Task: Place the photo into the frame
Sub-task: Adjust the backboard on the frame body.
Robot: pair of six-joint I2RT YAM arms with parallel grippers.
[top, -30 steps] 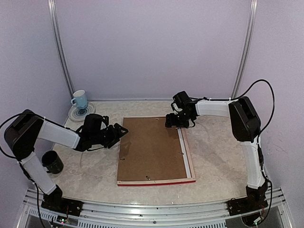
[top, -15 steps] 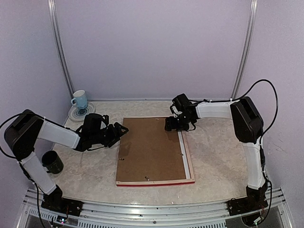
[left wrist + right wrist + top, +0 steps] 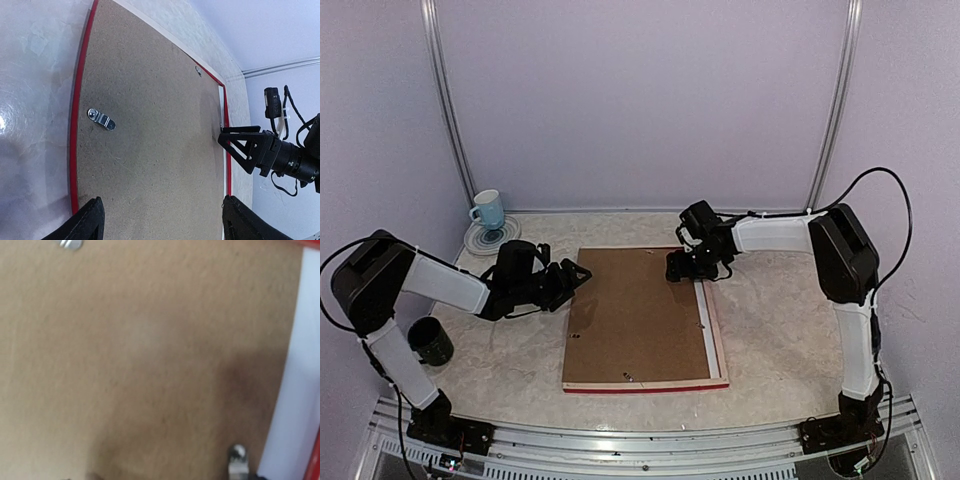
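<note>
The frame (image 3: 650,385) lay face down mid-table (image 3: 780,330) with the brown backing board (image 3: 635,315) in it and a white strip (image 3: 711,320) along its right bar. The left gripper (image 3: 576,277) gaped wide and empty by the left bar's far end. The right gripper (image 3: 677,267), jaws parted and empty, sat at the board's far right corner. The photo could not be made out.

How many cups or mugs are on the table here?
2. A pale blue cup stands on a saucer at the back left corner; a black mug sits at the left edge, nearer the front. Another could be hidden from view.
</note>
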